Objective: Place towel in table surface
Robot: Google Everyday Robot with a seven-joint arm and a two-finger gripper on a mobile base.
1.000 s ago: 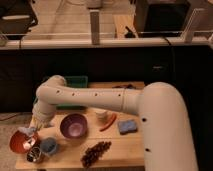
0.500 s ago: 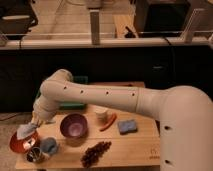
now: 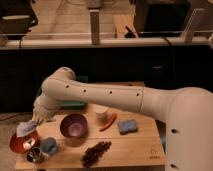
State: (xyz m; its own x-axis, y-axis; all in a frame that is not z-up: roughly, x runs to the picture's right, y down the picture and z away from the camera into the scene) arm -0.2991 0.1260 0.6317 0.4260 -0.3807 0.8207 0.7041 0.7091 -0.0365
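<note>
Gripper: point(image 3: 36, 120) at the left end of the table, high over the red bowl; fingers clamped together on the towel.
Towel: point(image 3: 26, 128) light grey-blue cloth, crumpled, hanging from the gripper directly above the red bowl; whether it touches the bowl cannot be told.
Table surface: point(image 3: 135, 147) pale wooden planks, rectangular, carrying all items.
Red bowl: point(image 3: 21, 143) front left corner, under the towel.
Purple bowl: point(image 3: 74, 125) right of the red bowl, near the table's middle.
Blue cup: point(image 3: 49, 145) between the two bowls, toward the front.
Metal cup: point(image 3: 34, 155) front left edge.
Grapes: point(image 3: 96, 152) dark bunch, front centre.
Blue sponge: point(image 3: 127, 126) right of centre.
Green tray: point(image 3: 72, 104) back left, behind the arm.
</note>
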